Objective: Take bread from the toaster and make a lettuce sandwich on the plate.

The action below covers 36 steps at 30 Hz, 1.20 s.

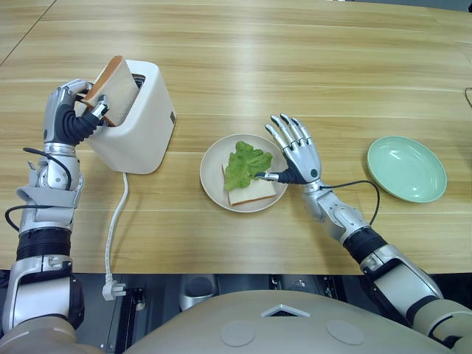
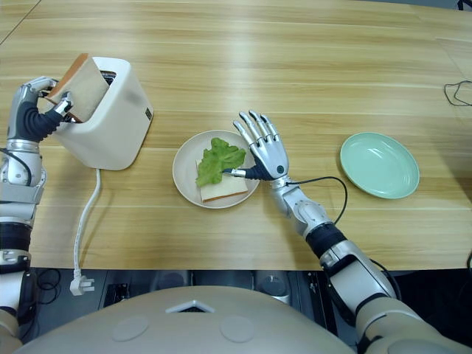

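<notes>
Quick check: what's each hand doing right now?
Left hand: closing on the bread slice at the toaster.
Right hand: open, holding nothing, beside the plate.

The table [image 1: 295, 59] is light wood with open grain and a satin sheen. The toaster [image 1: 144, 125] has a smooth white shell, plastic by its look; its cord [image 1: 114, 221] is smooth white. The bread [image 1: 118, 85] is matt and porous. The lettuce [image 1: 247, 164] is crinkled. The plate [image 1: 210, 173] is matt beige, the dish [image 1: 405, 168] glossy green. The left hand [image 1: 70, 110] and right hand [image 1: 299, 151] have shiny silver, metal-look shells.
</notes>
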Each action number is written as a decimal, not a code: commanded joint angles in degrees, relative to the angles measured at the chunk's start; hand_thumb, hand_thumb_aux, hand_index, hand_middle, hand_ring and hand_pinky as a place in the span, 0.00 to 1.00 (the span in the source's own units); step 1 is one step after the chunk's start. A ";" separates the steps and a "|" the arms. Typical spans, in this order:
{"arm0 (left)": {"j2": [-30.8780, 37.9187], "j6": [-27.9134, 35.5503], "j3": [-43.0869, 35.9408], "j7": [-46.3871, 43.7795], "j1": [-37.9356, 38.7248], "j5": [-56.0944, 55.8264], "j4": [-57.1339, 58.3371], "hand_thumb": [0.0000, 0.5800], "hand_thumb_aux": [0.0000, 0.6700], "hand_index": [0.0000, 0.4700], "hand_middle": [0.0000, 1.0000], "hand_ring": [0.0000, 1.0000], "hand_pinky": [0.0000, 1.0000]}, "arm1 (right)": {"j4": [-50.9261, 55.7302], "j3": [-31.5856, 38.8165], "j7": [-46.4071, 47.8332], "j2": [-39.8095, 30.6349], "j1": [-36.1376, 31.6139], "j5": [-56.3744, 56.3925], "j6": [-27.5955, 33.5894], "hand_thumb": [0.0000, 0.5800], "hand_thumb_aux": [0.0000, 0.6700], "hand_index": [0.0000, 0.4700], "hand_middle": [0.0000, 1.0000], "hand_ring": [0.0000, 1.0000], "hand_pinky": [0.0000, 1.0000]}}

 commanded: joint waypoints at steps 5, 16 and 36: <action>-1.84 -1.14 3.24 -0.59 -2.52 -4.38 1.28 1.00 1.00 0.98 1.00 1.00 1.00 | 1.25 -1.20 0.09 -0.04 0.23 0.87 -0.49 0.00 0.00 0.00 0.00 0.00 0.00; -4.79 -3.50 10.39 -4.98 -4.25 -17.10 -1.66 1.00 1.00 0.98 1.00 1.00 1.00 | 0.76 -2.82 -0.39 -1.51 0.50 2.11 -0.45 0.00 0.00 0.00 0.00 0.00 0.00; -19.30 5.31 -0.08 -30.43 -0.93 -33.57 -17.82 1.00 1.00 0.98 1.00 1.00 1.00 | -5.03 -16.26 2.62 -9.10 7.38 12.88 -6.44 0.00 0.00 0.00 0.00 0.00 0.00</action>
